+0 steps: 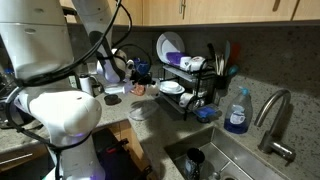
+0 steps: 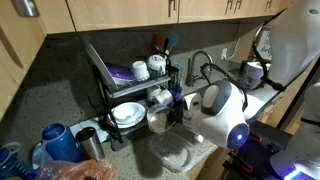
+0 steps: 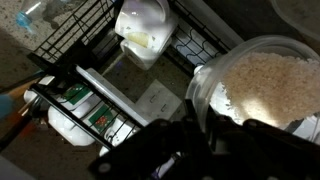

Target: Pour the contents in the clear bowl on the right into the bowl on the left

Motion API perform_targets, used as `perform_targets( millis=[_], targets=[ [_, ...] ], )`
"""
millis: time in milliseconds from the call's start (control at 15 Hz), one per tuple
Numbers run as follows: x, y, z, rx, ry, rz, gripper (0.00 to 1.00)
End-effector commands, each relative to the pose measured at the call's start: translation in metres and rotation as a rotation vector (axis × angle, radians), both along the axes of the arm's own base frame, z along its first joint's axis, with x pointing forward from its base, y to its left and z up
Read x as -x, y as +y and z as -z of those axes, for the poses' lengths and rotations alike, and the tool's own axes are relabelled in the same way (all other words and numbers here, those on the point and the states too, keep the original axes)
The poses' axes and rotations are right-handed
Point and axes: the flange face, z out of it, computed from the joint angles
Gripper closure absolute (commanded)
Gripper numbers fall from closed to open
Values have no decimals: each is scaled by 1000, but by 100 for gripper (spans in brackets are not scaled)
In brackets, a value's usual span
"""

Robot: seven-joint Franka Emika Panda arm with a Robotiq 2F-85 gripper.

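In the wrist view my gripper (image 3: pixel 203 120) is shut on the near rim of the clear bowl (image 3: pixel 215 80), one finger inside the wall and one outside. The contents (image 3: pixel 270 80), pale whitish fine grains, fill the bowl's bottom. The bowl is held above the counter and is tipped well over to one side. The other bowl (image 3: pixel 145 30), clear and squarish, lies beyond my gripper next to the dish rack. It also shows standing on the counter in both exterior views (image 1: pixel 140 112) (image 2: pixel 172 152). My gripper can be seen in the exterior views.
A black wire dish rack (image 1: pixel 185 80) (image 2: pixel 130 95) with plates and cups stands right beside the bowls. The sink (image 1: pixel 215 160), a faucet (image 1: pixel 275 115) and a blue soap bottle (image 1: pixel 237 112) lie further along. A blue bottle (image 2: pixel 60 143) sits at the counter's end.
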Motion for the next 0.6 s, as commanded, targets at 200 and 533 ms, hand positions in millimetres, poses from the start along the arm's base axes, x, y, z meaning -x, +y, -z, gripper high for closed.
perform_targets(
  millis=[200,533],
  targets=[
    [2,-6,-9,-4,-61,15,97],
    [2,-9,-9,5,-69,33,97]
  ],
)
